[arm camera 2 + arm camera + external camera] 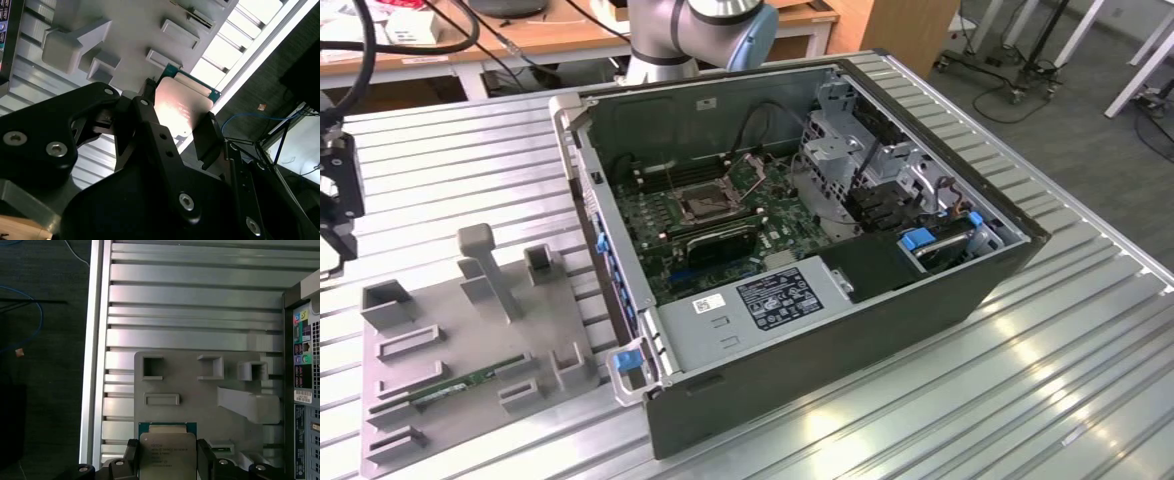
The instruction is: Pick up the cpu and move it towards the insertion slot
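I'm looking at a robotics lab. An opened computer case [854, 360] sits on a ribbed metal bench [1067, 400], with cluttered wooden desks [574, 40] and wheeled stands [994, 72] behind.

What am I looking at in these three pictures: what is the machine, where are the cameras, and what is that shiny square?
The machine is a robot arm beside an open computer case on a ribbed metal table. The exterior view comes from a camera off the arm, showing the whole scene. Both wrist views come from cameras riding on the arm by its gripper, a two-fingered clamp. The shiny square is the cpu, a computer's processor chip; the black fingers press on two opposite sides, holding it at a grey plastic tray. In the exterior view that tray also carries a green memory stick. Inside the case, the insertion slot is the square socket on the green board.
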You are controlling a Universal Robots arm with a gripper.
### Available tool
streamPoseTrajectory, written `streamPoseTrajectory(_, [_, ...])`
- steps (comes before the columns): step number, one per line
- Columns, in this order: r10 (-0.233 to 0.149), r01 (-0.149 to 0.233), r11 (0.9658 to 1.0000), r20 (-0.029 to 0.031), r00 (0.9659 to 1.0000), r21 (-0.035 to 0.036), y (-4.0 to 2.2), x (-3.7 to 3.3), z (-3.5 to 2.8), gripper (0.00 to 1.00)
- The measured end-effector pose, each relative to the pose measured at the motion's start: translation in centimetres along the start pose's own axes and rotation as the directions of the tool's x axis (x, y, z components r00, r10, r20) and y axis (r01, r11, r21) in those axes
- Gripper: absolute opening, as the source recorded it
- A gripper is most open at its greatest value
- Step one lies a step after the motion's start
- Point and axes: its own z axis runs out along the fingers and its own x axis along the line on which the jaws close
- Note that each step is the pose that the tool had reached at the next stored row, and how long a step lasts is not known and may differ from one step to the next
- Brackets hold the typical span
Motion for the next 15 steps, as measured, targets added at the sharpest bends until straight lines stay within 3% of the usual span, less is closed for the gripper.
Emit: streamPoseTrajectory(15, [0.000,0.000,1.0000,0.0000,1.0000,-0.0022,0.16,0.00,-2.54,0.55])
